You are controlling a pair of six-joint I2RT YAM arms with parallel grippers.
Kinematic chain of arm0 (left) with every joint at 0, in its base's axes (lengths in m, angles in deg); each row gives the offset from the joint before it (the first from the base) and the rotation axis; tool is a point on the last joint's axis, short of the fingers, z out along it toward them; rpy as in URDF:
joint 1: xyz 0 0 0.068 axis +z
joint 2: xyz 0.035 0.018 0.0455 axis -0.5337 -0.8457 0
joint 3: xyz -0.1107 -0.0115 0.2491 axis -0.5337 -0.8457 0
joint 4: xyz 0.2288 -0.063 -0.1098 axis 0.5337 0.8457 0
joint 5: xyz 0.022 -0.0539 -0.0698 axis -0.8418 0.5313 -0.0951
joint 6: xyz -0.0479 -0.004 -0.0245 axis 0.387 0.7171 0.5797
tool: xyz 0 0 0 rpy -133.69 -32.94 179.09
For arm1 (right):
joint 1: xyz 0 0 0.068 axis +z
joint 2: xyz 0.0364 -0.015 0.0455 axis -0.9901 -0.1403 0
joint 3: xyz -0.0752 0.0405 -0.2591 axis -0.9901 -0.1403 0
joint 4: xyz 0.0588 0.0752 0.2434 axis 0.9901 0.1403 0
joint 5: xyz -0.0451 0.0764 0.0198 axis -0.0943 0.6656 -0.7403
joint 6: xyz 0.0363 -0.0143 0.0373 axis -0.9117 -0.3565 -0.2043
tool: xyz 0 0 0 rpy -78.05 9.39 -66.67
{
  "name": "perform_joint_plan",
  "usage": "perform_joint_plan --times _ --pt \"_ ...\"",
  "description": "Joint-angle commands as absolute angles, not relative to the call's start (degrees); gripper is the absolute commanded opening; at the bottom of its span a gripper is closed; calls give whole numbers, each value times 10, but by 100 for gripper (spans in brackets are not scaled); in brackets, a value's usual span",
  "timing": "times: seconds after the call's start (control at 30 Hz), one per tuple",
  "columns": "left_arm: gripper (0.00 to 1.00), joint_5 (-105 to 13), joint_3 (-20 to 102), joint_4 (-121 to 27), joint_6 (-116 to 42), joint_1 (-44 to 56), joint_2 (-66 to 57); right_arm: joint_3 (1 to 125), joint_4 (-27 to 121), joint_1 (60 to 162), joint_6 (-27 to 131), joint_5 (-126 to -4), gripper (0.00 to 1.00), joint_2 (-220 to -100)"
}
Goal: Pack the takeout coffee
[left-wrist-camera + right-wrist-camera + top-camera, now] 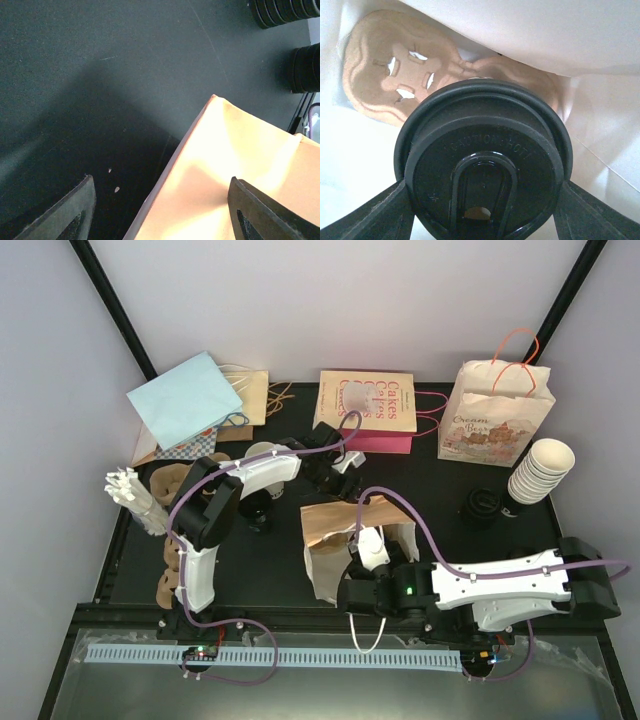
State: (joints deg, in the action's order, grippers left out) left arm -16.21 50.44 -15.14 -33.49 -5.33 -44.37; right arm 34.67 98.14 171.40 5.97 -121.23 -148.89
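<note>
While the overhead view shows just the right gripper's white camera mount (372, 548) at the mouth of a crumpled brown paper bag (325, 540), the right wrist camera reveals a cup's round black plastic lid (482, 150), embossed "CAUTION HOT". The cup is clamped in the right gripper (485, 187), with a brown moulded-pulp carrier (385, 85) behind. The left gripper (161, 179) gapes over the bag's edge.
</note>
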Motion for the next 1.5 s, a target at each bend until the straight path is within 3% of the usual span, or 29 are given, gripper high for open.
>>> perform_joint_plan --times 0.0,0.37,0.73,1.17,1.47 --pt "74 -179 504 -120 -345 -63 -440 364 1020 1711 26 -1267 38 -1483" --pt "74 -190 496 -121 -340 -73 -432 410 1122 1710 -49 -1319 37 -1551" --pt "74 -194 486 -127 -332 -87 -421 327 950 1677 68 -1220 37 -1471" --pt "74 -209 473 -130 -318 -94 -377 299 946 1677 53 -1143 35 -1481" --pt "75 -227 480 -108 -319 -94 -330 284 880 1678 88 -1154 34 -1480"
